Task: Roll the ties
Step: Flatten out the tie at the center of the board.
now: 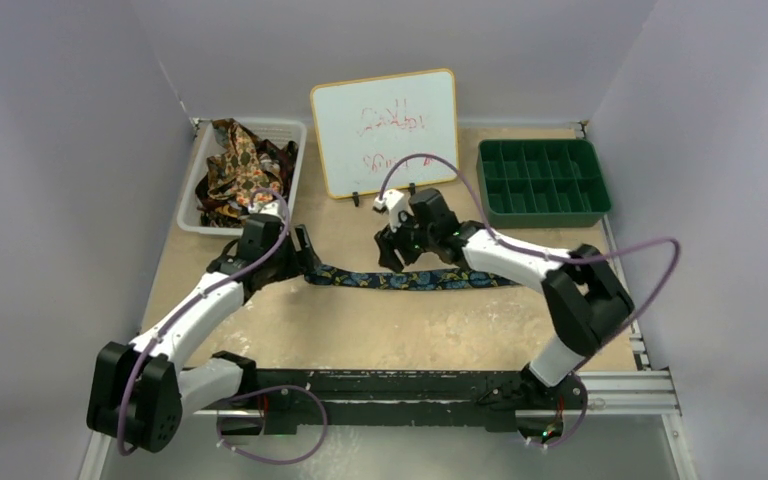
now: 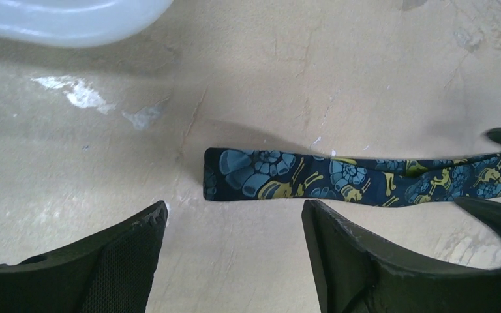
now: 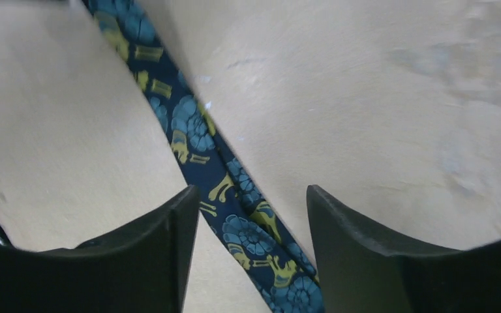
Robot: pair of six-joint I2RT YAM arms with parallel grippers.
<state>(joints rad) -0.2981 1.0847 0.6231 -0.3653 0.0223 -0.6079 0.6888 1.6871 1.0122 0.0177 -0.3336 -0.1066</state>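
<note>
Flat tie [image 1: 410,279]: dark navy ground, blue floral rosettes, gold-yellow motifs. Bundled ties [image 1: 240,165]: brown, gold and dark red busy print. Basket [image 1: 295,150]: white. Compartment tray [image 1: 600,190]: dark green. Whiteboard [image 1: 390,140]: white, red scribbles, pale orange frame. Tabletop [image 1: 360,330]: mottled beige.
</note>
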